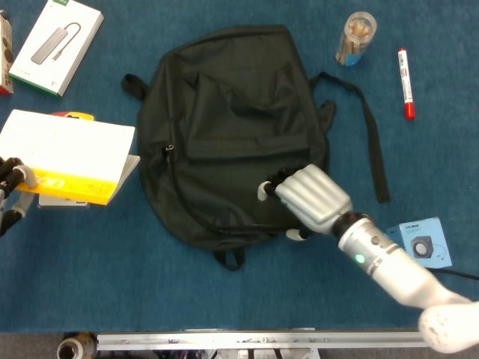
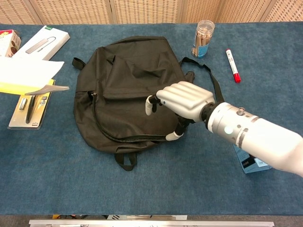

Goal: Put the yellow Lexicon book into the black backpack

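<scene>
Blue carpet-like worktop (image 2: 142, 189) under even lighting; aluminium rail (image 1: 262, 340) along the near edge; tan woven-lattice screen panels (image 2: 147, 10) with pale frames standing behind the far edge.

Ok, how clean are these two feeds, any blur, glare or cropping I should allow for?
Head view: sharp and evenly lit, but the left hand holding the yellow book is cropped by the frame edge. Chest view: also sharp; the black backpack shows little fold detail, the right hand shines slightly, and the book runs off the edge.
</scene>
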